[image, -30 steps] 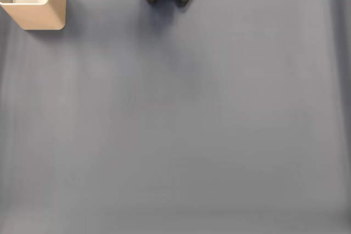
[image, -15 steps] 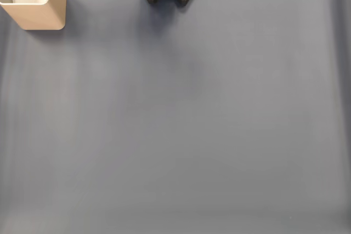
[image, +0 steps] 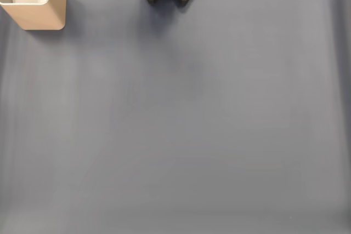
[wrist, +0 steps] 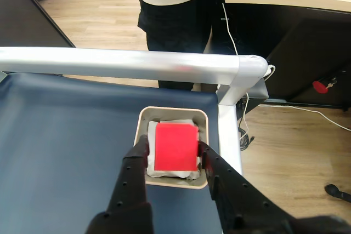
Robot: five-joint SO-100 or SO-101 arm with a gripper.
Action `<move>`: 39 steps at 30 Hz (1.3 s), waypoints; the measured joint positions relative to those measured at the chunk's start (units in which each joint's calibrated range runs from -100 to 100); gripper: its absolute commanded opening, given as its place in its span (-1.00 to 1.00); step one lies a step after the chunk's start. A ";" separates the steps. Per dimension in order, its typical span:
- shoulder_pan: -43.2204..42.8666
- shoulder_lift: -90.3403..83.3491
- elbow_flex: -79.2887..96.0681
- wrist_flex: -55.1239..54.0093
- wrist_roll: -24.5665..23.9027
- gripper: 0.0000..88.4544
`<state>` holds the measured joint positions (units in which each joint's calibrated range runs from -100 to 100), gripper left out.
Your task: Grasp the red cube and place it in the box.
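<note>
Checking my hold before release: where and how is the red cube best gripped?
Grip it by two opposite flat side faces, coming down from above. The red cube sits square between the end effector fingers over the box. Its plain parallel faces suit them; corners would likely slip.

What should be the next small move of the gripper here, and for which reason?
Probably open the fingers to release. In the wrist view the gripper holds the red cube directly above the box opening, over its white lining, so it should drop inside.
</note>
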<state>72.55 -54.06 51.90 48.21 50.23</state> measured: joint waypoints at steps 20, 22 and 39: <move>-0.74 -0.69 1.18 -0.08 -0.78 0.29; -0.82 -1.22 1.18 -0.08 -0.78 0.29; -1.41 -2.08 2.17 -0.56 -1.51 0.21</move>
<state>71.14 -56.14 54.07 47.65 48.72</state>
